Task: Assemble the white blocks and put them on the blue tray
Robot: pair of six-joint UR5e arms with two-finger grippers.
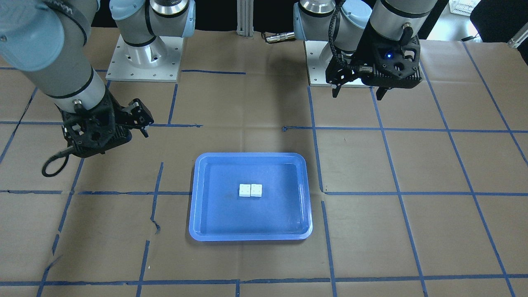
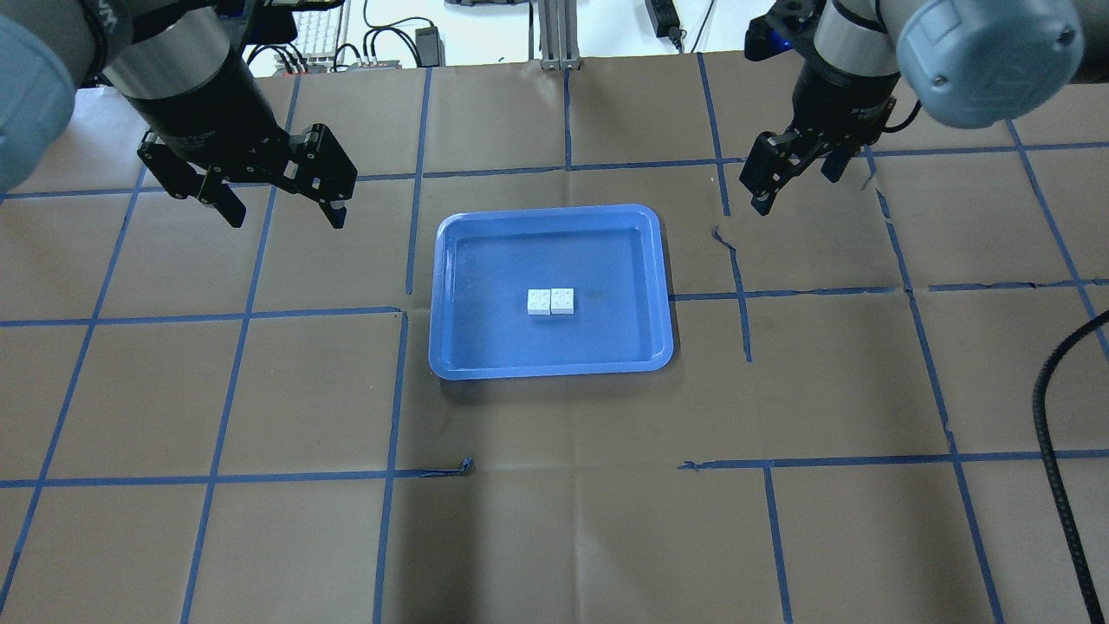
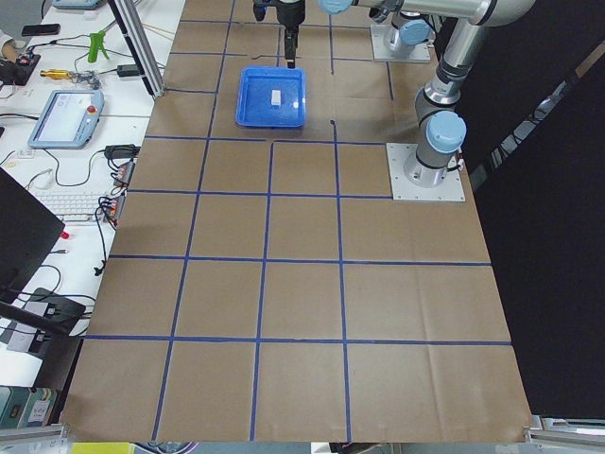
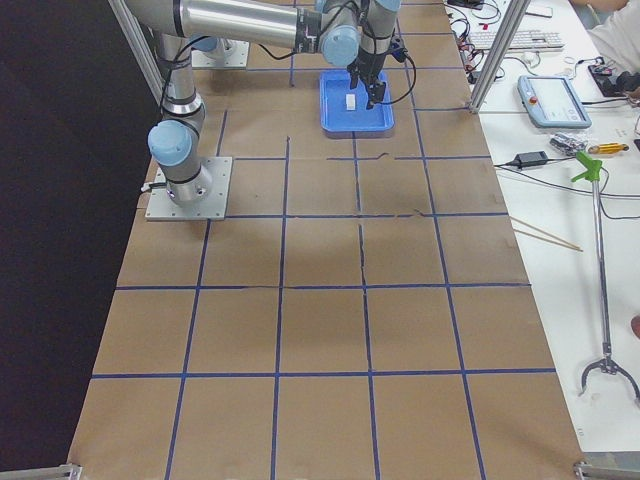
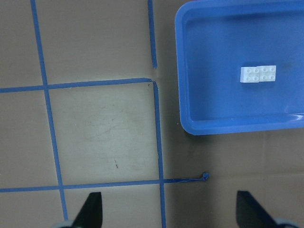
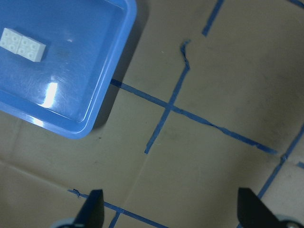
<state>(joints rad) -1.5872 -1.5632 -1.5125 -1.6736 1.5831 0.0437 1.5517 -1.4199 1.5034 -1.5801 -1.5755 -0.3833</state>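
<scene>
The two white blocks (image 2: 552, 301) lie side by side and touching in the middle of the blue tray (image 2: 520, 251), so the task looks nearly done or done; whether they are really locked together, I cannot tell. In the overhead view the blocks are at about 4 o'clock from the left hand (image 2: 284, 212) and 8 o'clock from the right hand (image 2: 794, 192), well apart from both, and each hand hangs over the tabletop (image 2: 554, 485) with fingers spread and nothing between them

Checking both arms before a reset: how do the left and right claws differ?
Pose: the left claw points straight down; the right claw is tilted. Place: the left claw is off the blue tray's left side, the right claw off its right. Both are open, empty, and away from the white blocks.
</scene>
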